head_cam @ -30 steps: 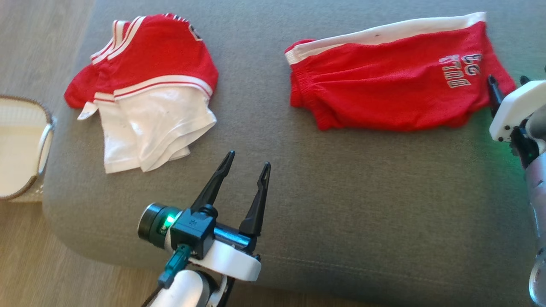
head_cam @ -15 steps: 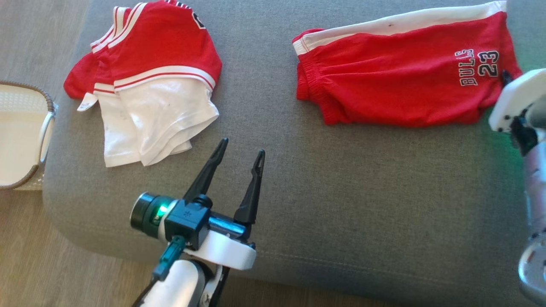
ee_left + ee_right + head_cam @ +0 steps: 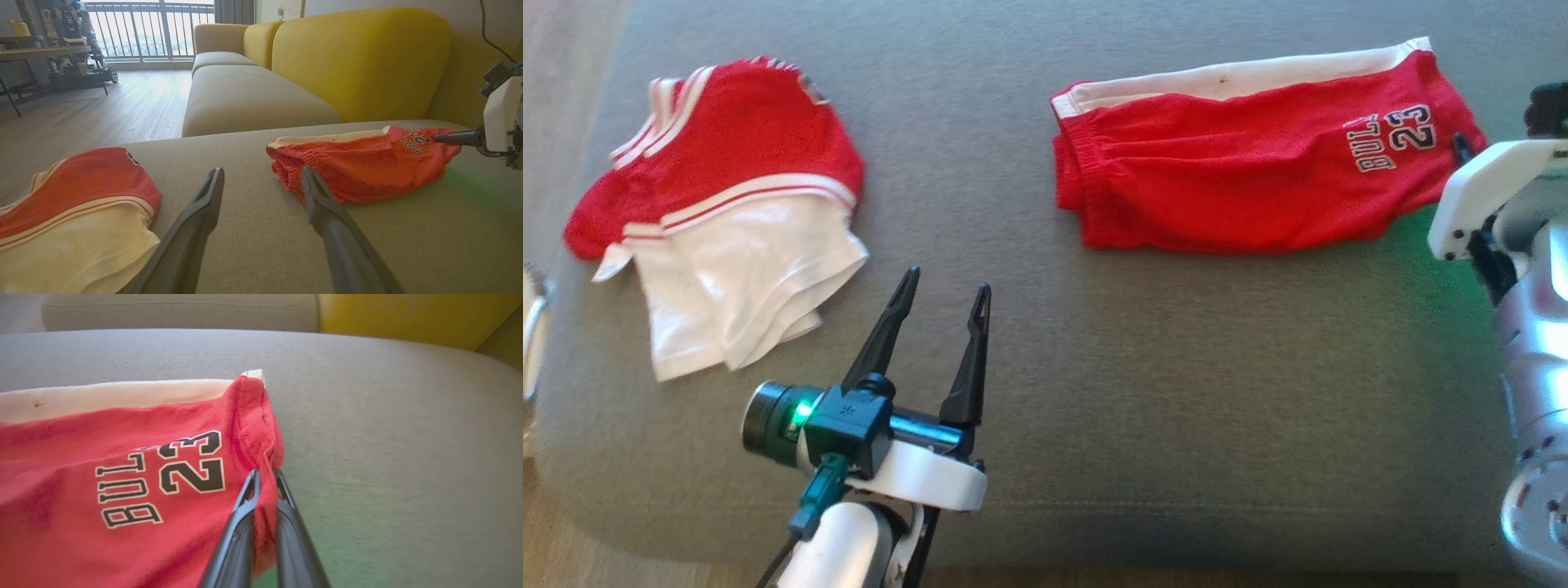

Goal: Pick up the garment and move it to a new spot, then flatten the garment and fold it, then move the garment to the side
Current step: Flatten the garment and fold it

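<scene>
One right gripper [image 3: 265, 473] tight on shorts [image 3: 122, 465]

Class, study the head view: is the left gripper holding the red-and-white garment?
No, the left gripper has its fingers spread open over the bare grey cushion, apart from the red-and-white garment.

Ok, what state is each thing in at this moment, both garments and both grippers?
red shorts: lying flat on the grey cushion, one hem corner pinched and bunched.
red and white jersey: loosely folded, apart from both grippers.
left gripper: open, empty, above the cushion.
right gripper: shut on the red shorts' hem.
</scene>
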